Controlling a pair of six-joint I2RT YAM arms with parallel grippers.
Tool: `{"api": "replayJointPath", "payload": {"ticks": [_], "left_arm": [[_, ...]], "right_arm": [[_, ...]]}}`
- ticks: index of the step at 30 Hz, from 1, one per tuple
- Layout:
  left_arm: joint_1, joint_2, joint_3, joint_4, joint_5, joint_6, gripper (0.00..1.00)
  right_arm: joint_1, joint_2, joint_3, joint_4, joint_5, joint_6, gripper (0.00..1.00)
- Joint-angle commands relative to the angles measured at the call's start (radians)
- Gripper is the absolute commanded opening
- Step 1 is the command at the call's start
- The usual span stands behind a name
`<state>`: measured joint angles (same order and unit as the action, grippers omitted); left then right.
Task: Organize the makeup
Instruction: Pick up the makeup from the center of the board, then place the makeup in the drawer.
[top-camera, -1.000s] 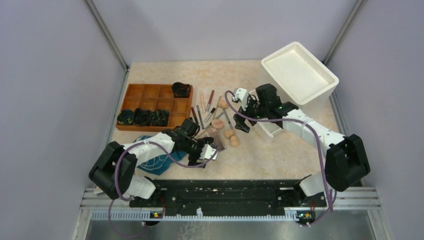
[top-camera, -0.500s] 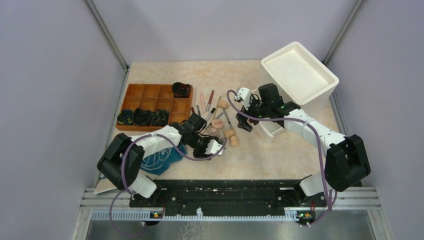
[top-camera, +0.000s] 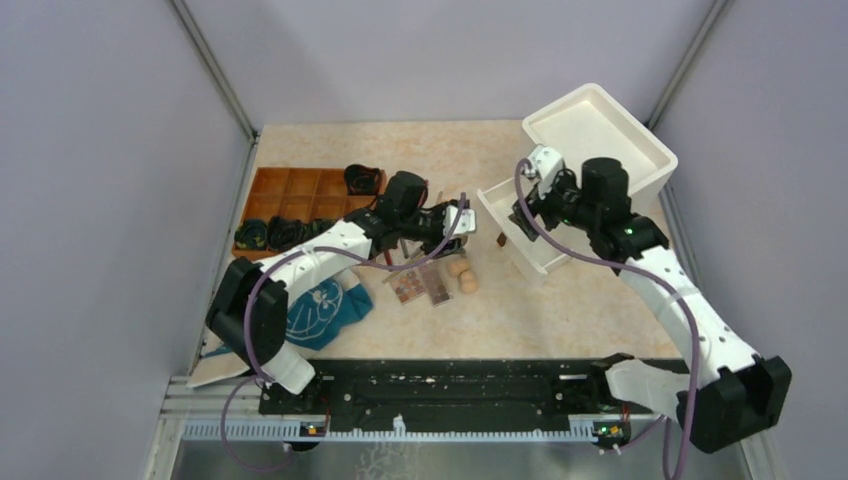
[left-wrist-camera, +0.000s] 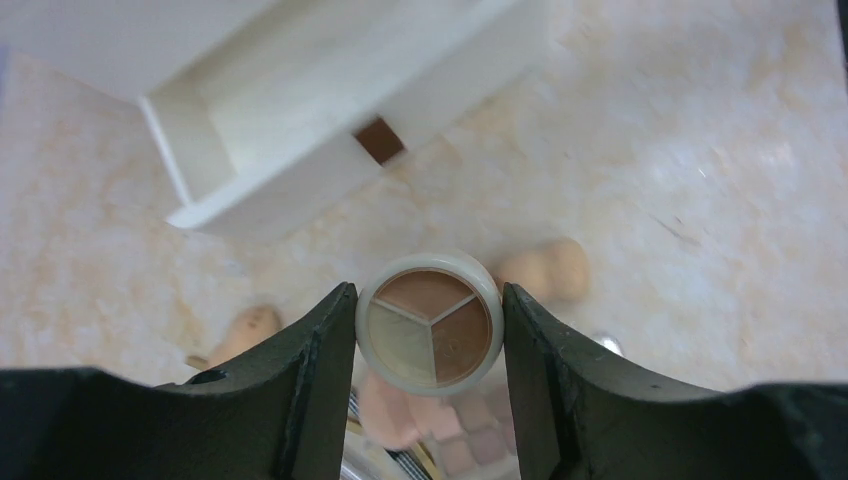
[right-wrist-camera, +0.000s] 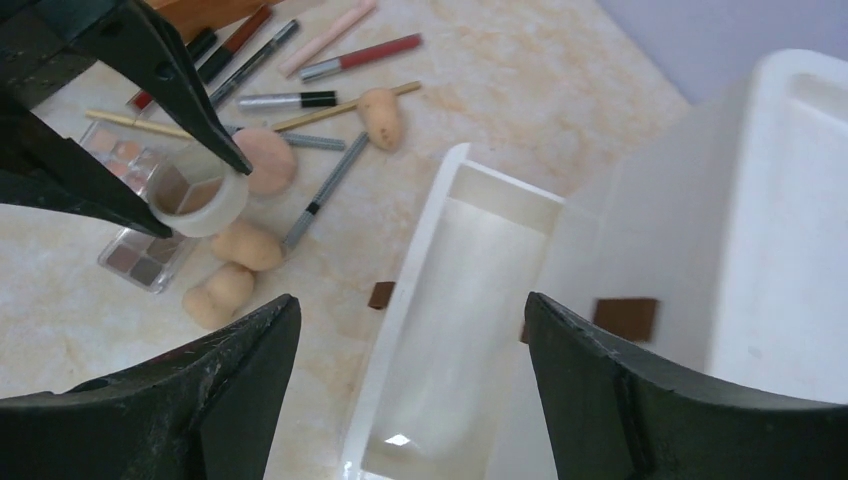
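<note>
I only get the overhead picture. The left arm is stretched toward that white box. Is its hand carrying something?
Observer: Yes. Its wrist camera shows the left hand closed on a small round compact, with three shades showing: pinkish, pale and brown.
Operator: Is there anything in that pulled-out drawer yet?
Observer: The right wrist camera looks down into the drawer, and the part it shows is bare.
Operator: And the other hand, is it holding anything?
Observer: No. The right hand stands wide open above the drawer, with nothing between its fingers.
</note>
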<state>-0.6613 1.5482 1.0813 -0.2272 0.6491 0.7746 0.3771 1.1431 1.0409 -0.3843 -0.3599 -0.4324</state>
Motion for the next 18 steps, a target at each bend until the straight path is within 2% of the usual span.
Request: {"api": "replayJointPath", "payload": {"ticks": [1,11,18], "left_arm": [[-0.003,0.108,0.144,0.233,-0.025,-0.263,0.47],[-0.004,0.448,0.552,0.266,-0.081,-0.520,0.46],[-0.029,0.631,0.749,0.210,-0.105,-0.560,0.45]], "right_arm": [[-0.110,-0.116,-0.032,0.075,-0.041,0.063,0.82],[-0.355,-0.248,-0.076,0.124,-0.152,0.135,0.82],[-0.441,-0.277,-0.090,0.138,-0.213,0.164,0.82]]}}
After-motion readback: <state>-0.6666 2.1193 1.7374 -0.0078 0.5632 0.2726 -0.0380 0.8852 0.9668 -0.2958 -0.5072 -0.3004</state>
